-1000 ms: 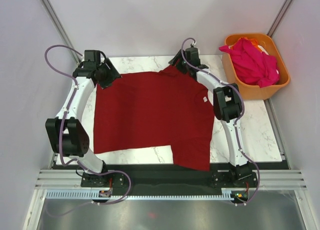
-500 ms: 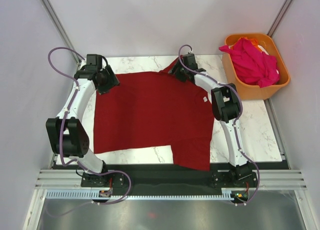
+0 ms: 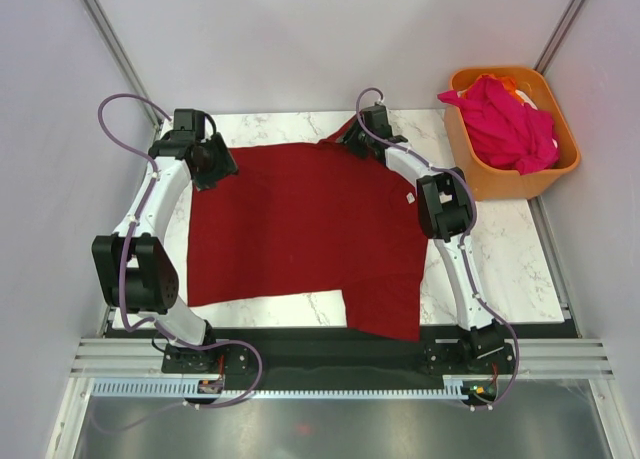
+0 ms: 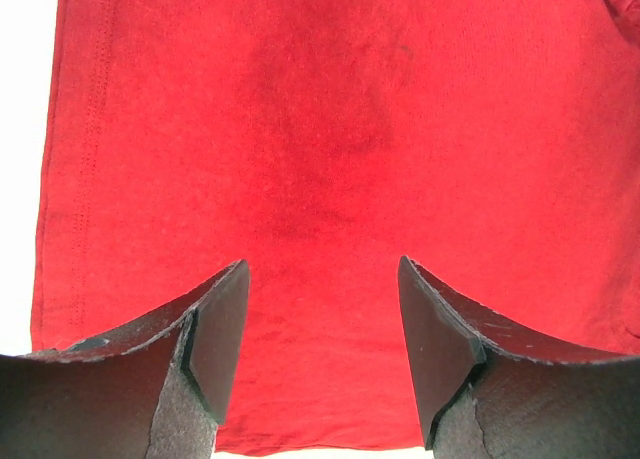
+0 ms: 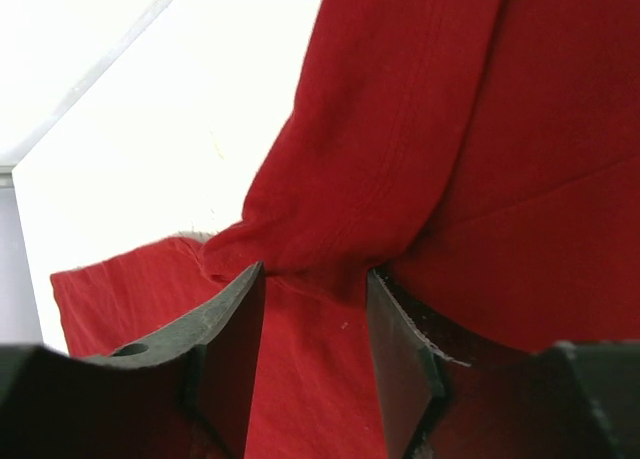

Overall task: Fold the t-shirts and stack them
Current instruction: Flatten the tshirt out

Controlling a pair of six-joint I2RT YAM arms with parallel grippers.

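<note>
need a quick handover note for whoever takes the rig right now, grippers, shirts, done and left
Left gripper: open, well above the far left side of the red t-shirt, nothing held.
Right gripper: open, fingers either side of a raised fold at the shirt's far right edge, not closed on it.
Red t-shirt lies spread on the table, near right part hanging over the front edge.
Pink t-shirt sits bunched in the orange tub.
Done: red shirt laid out. Left: fold it, then fold and stack the pink one.
</note>
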